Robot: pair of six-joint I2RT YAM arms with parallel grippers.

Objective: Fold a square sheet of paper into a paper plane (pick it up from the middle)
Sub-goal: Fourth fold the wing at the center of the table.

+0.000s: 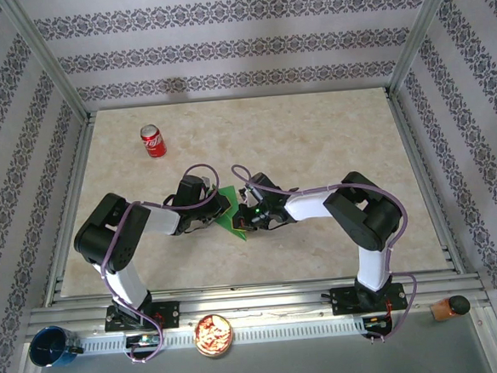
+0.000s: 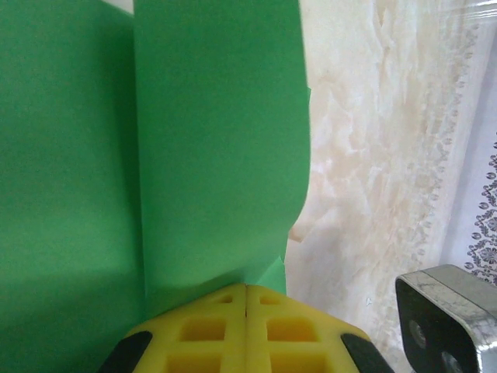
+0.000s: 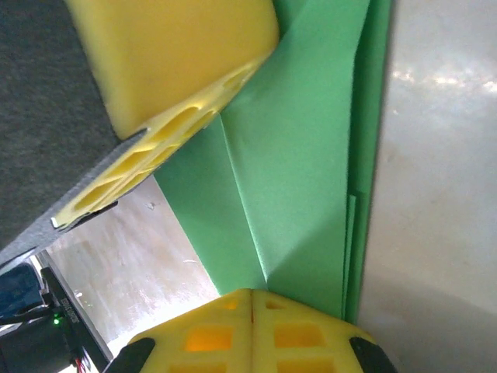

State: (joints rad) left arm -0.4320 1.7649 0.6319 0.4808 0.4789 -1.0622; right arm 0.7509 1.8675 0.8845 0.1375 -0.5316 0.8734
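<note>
Pinched mid-table: folded green paper [image 1: 229,210].
Clamped at its edges by left gripper [image 2: 247,291] and right gripper [image 3: 252,294], fingers pressed together on it.

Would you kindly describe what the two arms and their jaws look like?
The left arm and the right arm match: white links joined by bulky black joint housings, each on a black base. Purple cables loop along both. The jaws are bright yellow blocks with a grid of square hollows and black patches at the outer corners. A small green light glows at the right wrist.
</note>
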